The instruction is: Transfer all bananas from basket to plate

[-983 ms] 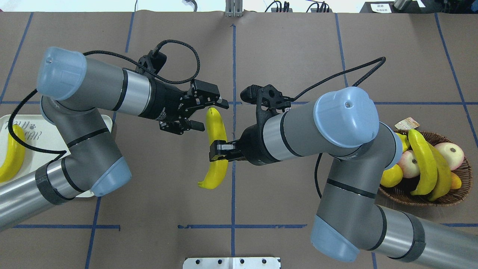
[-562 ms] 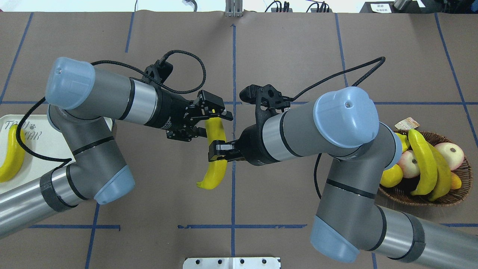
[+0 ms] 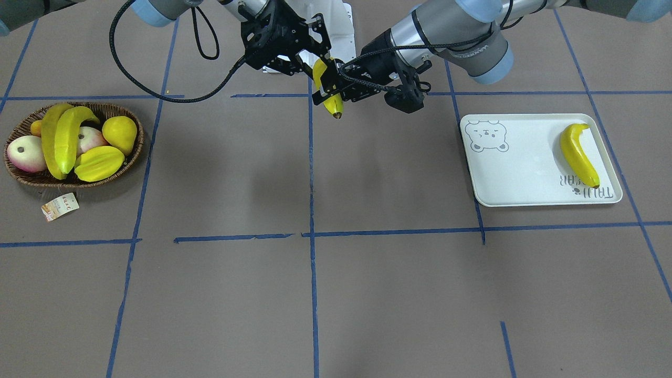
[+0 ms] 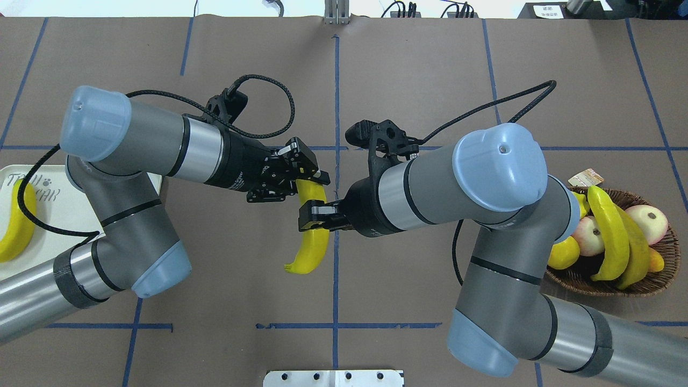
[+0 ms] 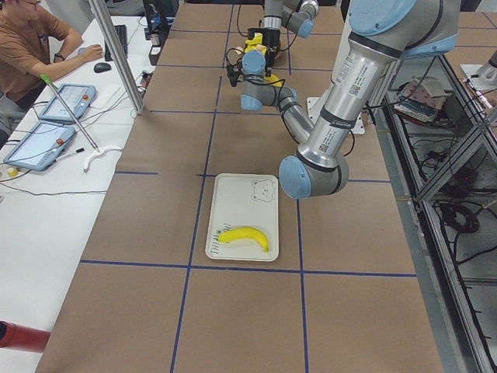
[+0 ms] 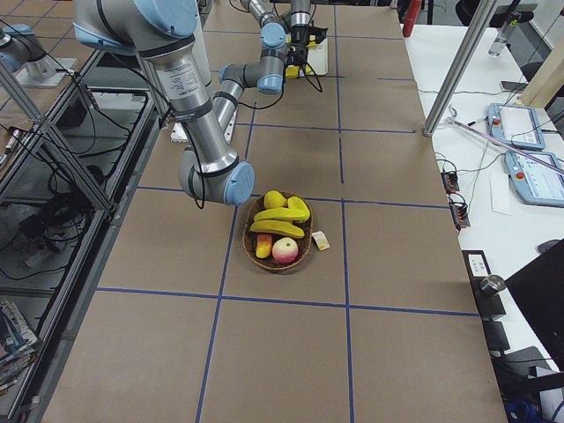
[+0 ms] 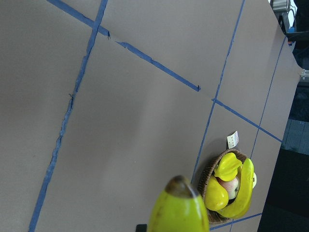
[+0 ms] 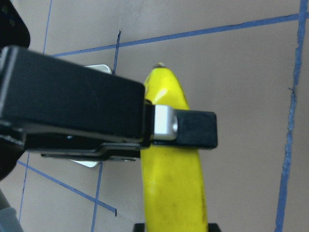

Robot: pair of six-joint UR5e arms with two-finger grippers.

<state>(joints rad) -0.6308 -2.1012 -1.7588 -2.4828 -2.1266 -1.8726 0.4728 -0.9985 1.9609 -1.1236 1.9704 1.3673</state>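
One banana (image 4: 312, 247) hangs over the table's middle, held by both arms. My right gripper (image 4: 314, 217) is shut on its middle, and the right wrist view shows the banana (image 8: 174, 188) running up between its fingers. My left gripper (image 4: 305, 185) is shut on its far end, whose dark tip (image 7: 177, 186) fills the bottom of the left wrist view. Two more bananas (image 4: 610, 236) lie on the other fruit in the wicker basket (image 4: 607, 287) at the right. Another banana (image 3: 577, 155) rests on the bear-print plate (image 3: 525, 178) at my far left.
The basket (image 3: 31, 181) also holds pink-white round fruit (image 4: 647, 223), a starfruit (image 3: 100, 163) and a plump yellow fruit (image 3: 119, 134). Its paper tag (image 3: 60, 206) lies beside it. A person (image 5: 31, 47) sits at a side desk.
My left gripper moved in from the left and closed from open onto the banana's far end. The right arm kept the banana still.
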